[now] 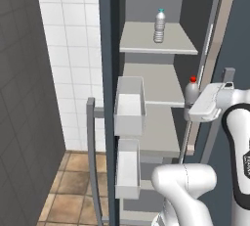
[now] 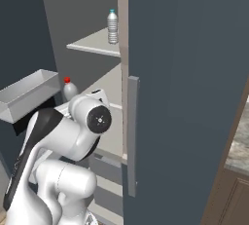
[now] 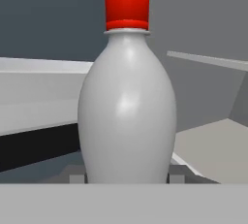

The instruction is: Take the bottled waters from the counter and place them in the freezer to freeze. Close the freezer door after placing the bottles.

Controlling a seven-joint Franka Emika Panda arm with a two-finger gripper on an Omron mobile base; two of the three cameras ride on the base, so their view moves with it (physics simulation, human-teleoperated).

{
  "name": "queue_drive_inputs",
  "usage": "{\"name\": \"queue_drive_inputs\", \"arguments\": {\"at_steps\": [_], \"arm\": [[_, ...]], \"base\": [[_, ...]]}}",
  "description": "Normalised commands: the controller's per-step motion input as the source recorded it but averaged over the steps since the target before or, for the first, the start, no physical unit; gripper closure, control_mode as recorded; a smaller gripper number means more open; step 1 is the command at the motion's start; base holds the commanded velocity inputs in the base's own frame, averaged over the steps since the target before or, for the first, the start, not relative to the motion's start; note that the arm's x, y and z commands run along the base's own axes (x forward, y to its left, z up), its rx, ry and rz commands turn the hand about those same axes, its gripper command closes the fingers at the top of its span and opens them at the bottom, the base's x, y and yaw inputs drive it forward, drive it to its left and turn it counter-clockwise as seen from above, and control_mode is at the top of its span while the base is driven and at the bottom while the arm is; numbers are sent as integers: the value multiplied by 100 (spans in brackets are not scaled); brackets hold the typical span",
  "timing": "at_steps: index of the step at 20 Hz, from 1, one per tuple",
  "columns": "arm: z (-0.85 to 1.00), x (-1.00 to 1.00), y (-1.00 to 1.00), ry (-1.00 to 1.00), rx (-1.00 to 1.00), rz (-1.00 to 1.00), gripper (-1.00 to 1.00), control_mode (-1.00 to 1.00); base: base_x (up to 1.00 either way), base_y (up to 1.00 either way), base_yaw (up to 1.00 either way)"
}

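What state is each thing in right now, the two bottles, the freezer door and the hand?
Teal-capped clear ribbed bottle: upright on the freezer's upper pale grey shelf.
Red-capped pale bottle: upright, at the hand, in front of the shelves.
Tall blue-grey freezer door: open.
Hand: apparently shut on the red-capped bottle.

red-capped bottle [image 3: 127,106] base hidden, tool fingertips unclear

A white tiled wall [image 1: 73,49] stands left of the appliance, meeting a dark grey wall [image 1: 22,98] that fills the near left side. Below them lies a floor of brown tiles [image 1: 73,181] with pale joints. At the lower right of the right base view, a brown cabinet front [image 2: 233,199] sits under a strip of marbled stone [image 2: 240,146].
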Motion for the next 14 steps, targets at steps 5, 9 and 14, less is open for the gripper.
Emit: {"name": "queue_drive_inputs", "arguments": {"at_steps": [5,9,14], "arm": [[-28,8,8,-1,1,-31,100,-100],[-20,30,12,0,5,-58,100,-100],[-27,22,18,0,0,-68,100,-100]], "base": [[0,0,0],[0,0,0],[0,0,0]]}}
